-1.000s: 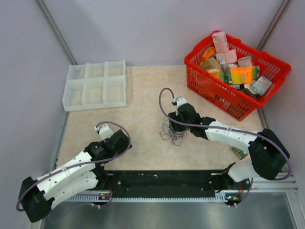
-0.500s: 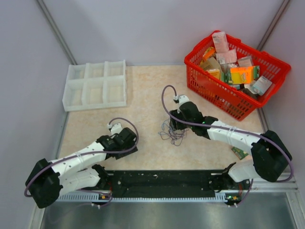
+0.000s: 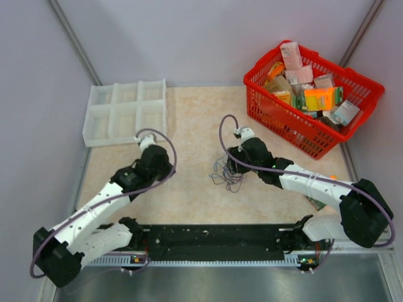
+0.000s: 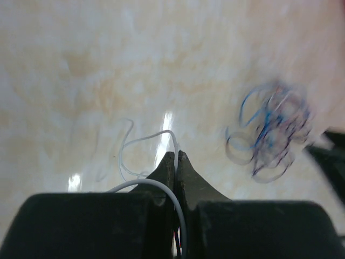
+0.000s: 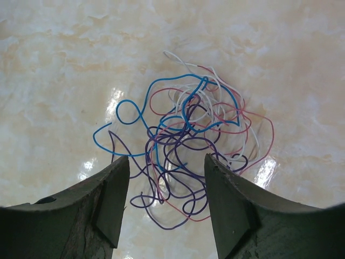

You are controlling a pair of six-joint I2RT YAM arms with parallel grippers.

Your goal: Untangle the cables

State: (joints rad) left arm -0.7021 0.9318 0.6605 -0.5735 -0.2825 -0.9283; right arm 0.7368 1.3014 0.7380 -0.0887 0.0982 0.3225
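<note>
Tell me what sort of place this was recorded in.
Probably a robot test cell or lab bench: plain panel walls box in the table, and the props look staged: a red basket of packets, a white divided tray, tangled cables.

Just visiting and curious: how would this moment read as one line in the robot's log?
left gripper: shut on white wire | right gripper: open, over cable tangle | status: untangling unfinished

A beige marbled tabletop (image 3: pixel 189 119) fills the middle, glossy enough to throw back bright glare spots (image 5: pixel 114 99). Plain pale lilac-grey walls (image 3: pixel 189 38) close it in on three sides, with metal rails (image 3: pixel 71 38) slanting up the corners. A black strip (image 3: pixel 214 236) and a grey metal sheet (image 3: pixel 220 283) edge the near side.
</note>
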